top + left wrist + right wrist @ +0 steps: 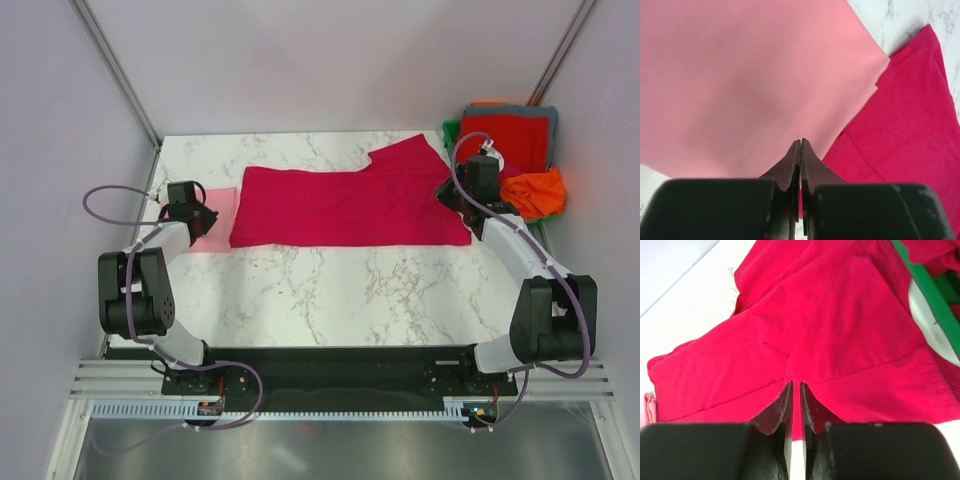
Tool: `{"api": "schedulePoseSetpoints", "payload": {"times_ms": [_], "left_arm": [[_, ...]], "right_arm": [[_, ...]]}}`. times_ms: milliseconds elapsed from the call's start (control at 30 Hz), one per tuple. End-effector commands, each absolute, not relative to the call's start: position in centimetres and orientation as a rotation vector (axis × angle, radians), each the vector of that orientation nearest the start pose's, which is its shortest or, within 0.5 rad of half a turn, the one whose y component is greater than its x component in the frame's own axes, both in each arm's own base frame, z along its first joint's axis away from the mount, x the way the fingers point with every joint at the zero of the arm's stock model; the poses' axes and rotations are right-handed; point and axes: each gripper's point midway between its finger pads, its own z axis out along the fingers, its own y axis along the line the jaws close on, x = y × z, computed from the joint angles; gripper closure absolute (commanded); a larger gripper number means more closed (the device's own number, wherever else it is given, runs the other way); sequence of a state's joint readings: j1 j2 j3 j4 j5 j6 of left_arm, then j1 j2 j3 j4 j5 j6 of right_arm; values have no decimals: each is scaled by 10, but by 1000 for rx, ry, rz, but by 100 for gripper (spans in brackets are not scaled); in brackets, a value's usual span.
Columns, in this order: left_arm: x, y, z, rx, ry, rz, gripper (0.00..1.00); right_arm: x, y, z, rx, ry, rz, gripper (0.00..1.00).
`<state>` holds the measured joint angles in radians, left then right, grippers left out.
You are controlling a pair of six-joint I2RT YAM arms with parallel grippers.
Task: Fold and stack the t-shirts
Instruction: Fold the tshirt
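Observation:
A deep crimson t-shirt [350, 205] lies spread across the middle of the marble table, folded into a long band with one sleeve sticking out at the back right. A light pink folded t-shirt [225, 228] lies by its left end. My left gripper [207, 217] hangs shut over the pink shirt [740, 85], at the crimson edge [910, 125]; its tips [801, 142] meet, and I cannot tell whether they pinch cloth. My right gripper [447, 195] sits at the shirt's right end. There the jaws [795, 384] are closed to a thin slit well above the crimson cloth [840, 330].
A green bin [452, 130] stands at the back right corner, with its rim [925, 285] close to my right gripper. In it lie a red shirt [505, 140], an orange shirt [535, 190] and a grey one [520, 110]. Frame posts and walls close in both sides.

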<state>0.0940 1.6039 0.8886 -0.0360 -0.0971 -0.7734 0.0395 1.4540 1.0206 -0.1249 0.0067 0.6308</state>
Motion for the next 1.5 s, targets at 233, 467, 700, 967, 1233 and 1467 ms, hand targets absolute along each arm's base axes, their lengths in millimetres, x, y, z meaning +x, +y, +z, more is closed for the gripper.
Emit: {"api": "schedulePoseSetpoints", "payload": {"times_ms": [233, 467, 700, 967, 1233, 1467], "left_arm": [[423, 68, 45, -1303, 2120, 1, 98], [407, 114, 17, -1471, 2107, 24, 98], [404, 129, 45, -1475, 2002, 19, 98], [413, 72, 110, -1146, 2028, -260, 81], [378, 1, 128, -979, 2035, -463, 51], [360, -38, 110, -956, 2026, -558, 39]], "right_arm": [[433, 46, 142, 668, 2066, 331, 91], [424, 36, 132, 722, 2053, 264, 92], [395, 7, 108, 863, 2016, 108, 89], [376, -3, 98, 980, 1925, 141, 63], [371, -23, 64, 1153, 1842, 277, 58], [374, -38, 54, 1206, 1814, 262, 52]]}}
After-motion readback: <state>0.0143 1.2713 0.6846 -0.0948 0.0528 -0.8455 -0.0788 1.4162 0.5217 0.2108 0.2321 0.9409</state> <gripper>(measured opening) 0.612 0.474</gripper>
